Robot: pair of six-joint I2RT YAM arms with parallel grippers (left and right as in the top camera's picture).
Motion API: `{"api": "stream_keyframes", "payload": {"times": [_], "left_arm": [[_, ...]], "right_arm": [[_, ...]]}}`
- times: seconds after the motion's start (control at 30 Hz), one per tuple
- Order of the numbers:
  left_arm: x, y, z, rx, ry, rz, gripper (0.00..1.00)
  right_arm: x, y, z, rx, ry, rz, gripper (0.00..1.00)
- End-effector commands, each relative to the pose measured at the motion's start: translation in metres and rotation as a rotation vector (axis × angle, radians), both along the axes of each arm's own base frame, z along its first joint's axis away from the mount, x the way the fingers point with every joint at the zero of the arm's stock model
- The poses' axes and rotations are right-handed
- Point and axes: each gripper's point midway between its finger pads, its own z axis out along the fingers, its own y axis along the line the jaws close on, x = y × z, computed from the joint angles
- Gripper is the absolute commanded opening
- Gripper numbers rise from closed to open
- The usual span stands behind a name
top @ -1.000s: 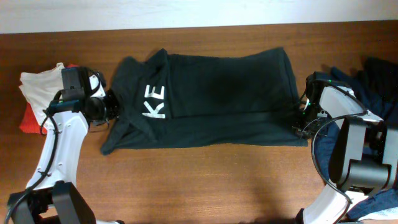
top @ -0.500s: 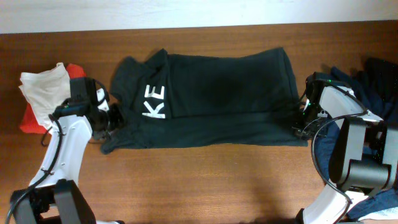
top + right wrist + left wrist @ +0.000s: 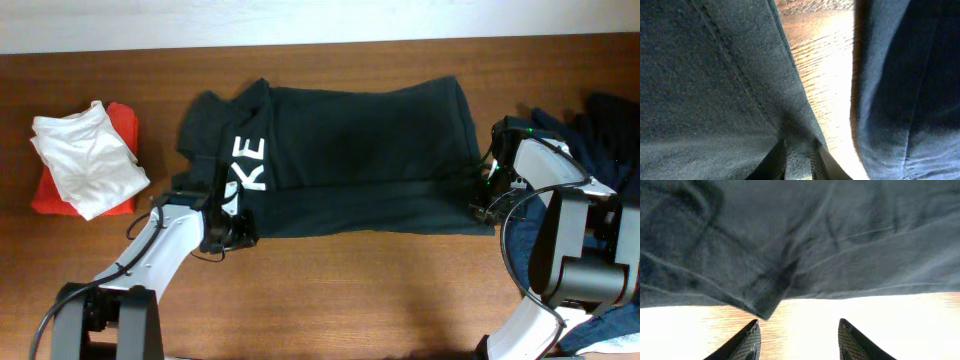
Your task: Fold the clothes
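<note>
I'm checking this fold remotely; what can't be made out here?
Overhead: left pincer jaws, dark against the T-shirt.
Overhead: navy clothes, cut by the right edge, partly under the right arm.
Left wrist: table grain, washed out by glare.
Right wrist: right pincer, mostly cut by the bottom edge.

Right claw (image 3: 799, 157) mostly cut off at frame bottom, tips over T-shirt (image 3: 700, 75) hem. Navy clothes (image 3: 605, 120) run off overhead's right edge. Counter (image 3: 805, 325) glare-washed in left wrist view.
</note>
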Motion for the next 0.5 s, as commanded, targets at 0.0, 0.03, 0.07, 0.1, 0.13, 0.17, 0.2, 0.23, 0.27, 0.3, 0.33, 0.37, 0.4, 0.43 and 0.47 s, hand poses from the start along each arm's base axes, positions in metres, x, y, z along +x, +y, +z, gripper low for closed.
{"api": "stream_keyframes", "payload": {"times": [0.0, 0.03, 0.07, 0.1, 0.13, 0.17, 0.2, 0.23, 0.27, 0.3, 0.33, 0.37, 0.4, 0.43, 0.47], "left_arm": [[0.004, 0.012, -0.002, 0.084, -0.032, -0.006, 0.49], [0.009, 0.011, -0.001, 0.08, -0.05, -0.002, 0.49], [0.012, 0.01, 0.0, 0.078, -0.066, -0.001, 0.49], [0.016, 0.01, 0.001, 0.075, -0.082, -0.001, 0.49], [0.018, 0.009, 0.001, 0.074, -0.089, 0.0, 0.49], [0.018, 0.009, 0.001, 0.074, -0.089, 0.0, 0.48], [0.018, 0.009, 0.0, 0.074, -0.087, -0.001, 0.47], [0.016, 0.01, -0.003, 0.076, -0.074, -0.001, 0.47], [0.014, 0.01, -0.008, 0.079, -0.056, -0.002, 0.46], [0.012, 0.01, -0.013, 0.081, -0.041, -0.003, 0.45], [0.014, 0.01, -0.015, 0.08, -0.041, -0.003, 0.39], [0.014, 0.009, -0.015, 0.076, -0.045, -0.003, 0.31], [0.016, 0.008, -0.014, 0.072, -0.049, -0.003, 0.2], [0.016, 0.008, -0.014, 0.072, -0.05, -0.003, 0.1], [0.017, 0.008, -0.014, 0.071, -0.055, -0.003, 0.02]], "right_arm": [[-0.002, 0.001, -0.002, 0.003, 0.01, -0.007, 0.21], [-0.002, 0.001, -0.002, 0.003, 0.01, -0.007, 0.21], [-0.002, 0.001, -0.002, 0.003, 0.01, -0.007, 0.21], [-0.002, 0.001, -0.002, 0.003, 0.011, -0.007, 0.2], [-0.002, 0.001, -0.002, 0.003, 0.011, -0.007, 0.21], [-0.002, 0.001, -0.002, 0.003, 0.011, -0.007, 0.21], [-0.002, 0.001, -0.002, 0.003, 0.011, -0.007, 0.21], [-0.002, 0.001, -0.002, 0.003, 0.011, -0.007, 0.21], [-0.002, 0.001, -0.002, 0.003, 0.011, -0.007, 0.21], [-0.002, 0.001, -0.002, 0.003, 0.011, -0.007, 0.21], [-0.002, 0.001, -0.002, 0.003, 0.011, -0.007, 0.21], [-0.002, 0.001, -0.002, 0.003, 0.012, -0.007, 0.21], [-0.002, 0.001, -0.002, 0.003, 0.012, -0.007, 0.21], [-0.002, 0.001, -0.002, 0.003, 0.012, -0.007, 0.21], [-0.002, 0.001, -0.002, 0.003, 0.012, -0.007, 0.21]]}}
